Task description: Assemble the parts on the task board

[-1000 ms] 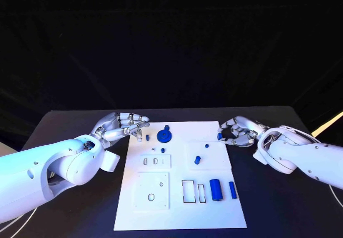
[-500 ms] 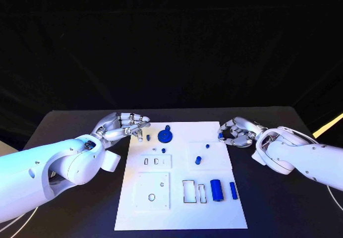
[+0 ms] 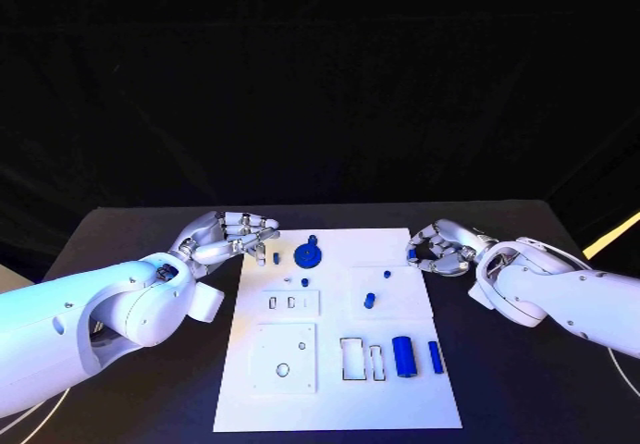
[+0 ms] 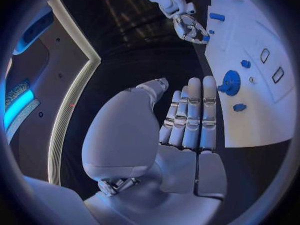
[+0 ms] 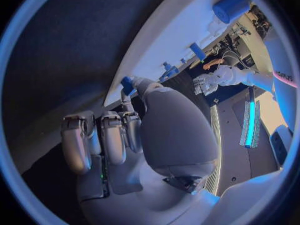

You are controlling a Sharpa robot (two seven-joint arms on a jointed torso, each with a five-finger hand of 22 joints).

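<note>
The white task board [image 3: 334, 388] lies mid-table. On it are a blue gear [image 3: 310, 252], a few small blue pegs such as the peg [image 3: 370, 299], a thick blue cylinder [image 3: 403, 355] and a slim blue bar [image 3: 435, 356]. My left hand [image 3: 229, 236] hovers at the board's far left corner with its fingers extended side by side [image 4: 190, 115] and nothing in them; the gear [image 4: 230, 82] lies just beyond its fingertips. My right hand [image 3: 443, 248] sits at the board's far right edge, pinching a small blue part [image 3: 411, 252] [image 5: 127, 84] at its fingertips.
Recessed slots and holes mark the board's near half, among them an open rectangular slot [image 3: 350, 359] beside the cylinder. Black tabletop [image 3: 133, 231] surrounds the board on all sides. My bulky left forearm [image 3: 120, 305] lies along the board's left side.
My right forearm has edged slightly toward the board. Both hands and the parts stand as before.
</note>
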